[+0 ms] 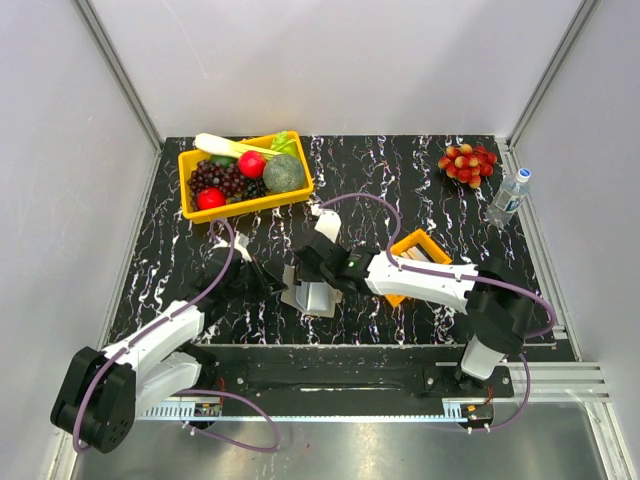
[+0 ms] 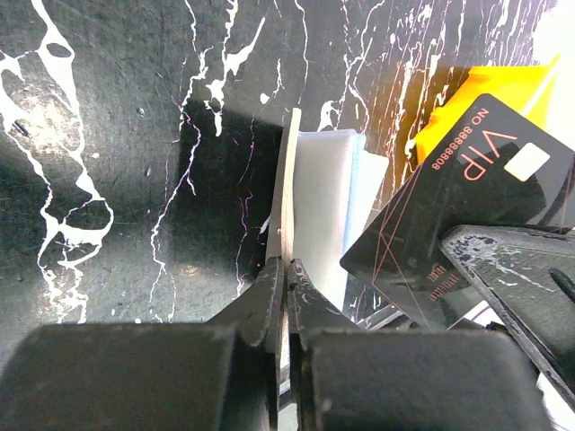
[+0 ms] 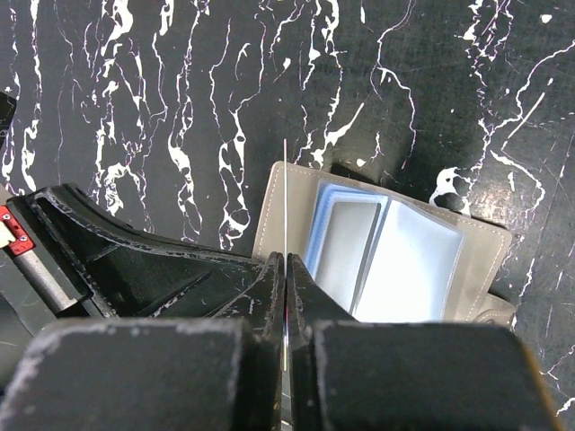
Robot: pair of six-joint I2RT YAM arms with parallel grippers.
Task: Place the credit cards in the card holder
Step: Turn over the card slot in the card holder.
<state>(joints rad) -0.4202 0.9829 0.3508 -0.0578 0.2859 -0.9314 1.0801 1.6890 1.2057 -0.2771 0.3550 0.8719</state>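
The card holder [image 1: 312, 296] lies open on the black marbled table, its blue-grey pockets [image 3: 386, 256] facing up. My left gripper [image 2: 287, 266] is shut on the edge of its taupe flap [image 2: 289, 189] and holds that flap upright. My right gripper [image 3: 286, 262] is shut on a dark credit card marked VIP [image 2: 467, 202]. In the right wrist view this card shows edge-on [image 3: 285, 197], hanging just above the holder's left side. In the top view the left gripper [image 1: 278, 283] and the right gripper [image 1: 318, 263] meet over the holder.
A small orange tray [image 1: 412, 240] sits just right of the holder, partly under the right arm. A yellow bin of fruit and vegetables [image 1: 194, 203] stands at the back left. A red fruit bunch [image 1: 468, 162] and a water bottle [image 1: 508, 197] are at the back right.
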